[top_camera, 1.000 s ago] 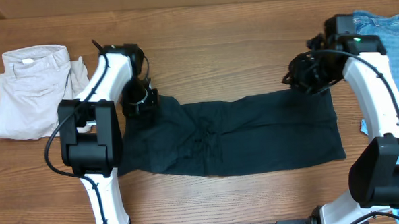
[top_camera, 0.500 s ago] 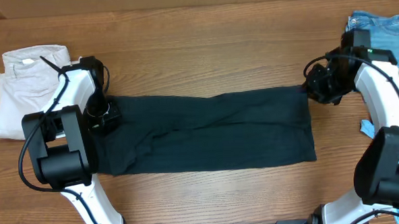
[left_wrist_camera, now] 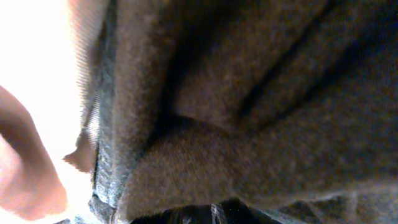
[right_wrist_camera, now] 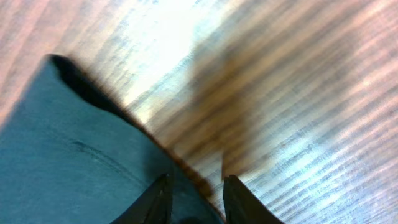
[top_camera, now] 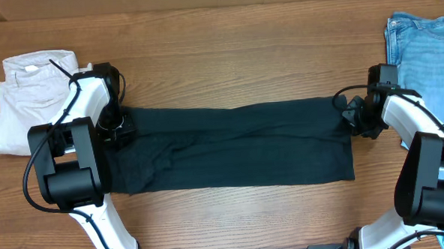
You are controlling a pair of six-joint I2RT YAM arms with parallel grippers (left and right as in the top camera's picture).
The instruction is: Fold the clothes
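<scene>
Pulled out flat versus a second ago: large black cotton T-shirt (top_camera: 238,146), long axis left-right across wooden table (top_camera: 226,57). At far right corner, right gripper (top_camera: 351,113) nearly closed, at hem but not pinching it; at far left corner, left gripper (top_camera: 119,130), grip unreadable. One arm per end.

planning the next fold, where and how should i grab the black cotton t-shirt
Probably pinch the black cotton T-shirt at a corner of a short end, coming in from that end: it lies flat as a long band, so only its edges offer a lip.
</scene>
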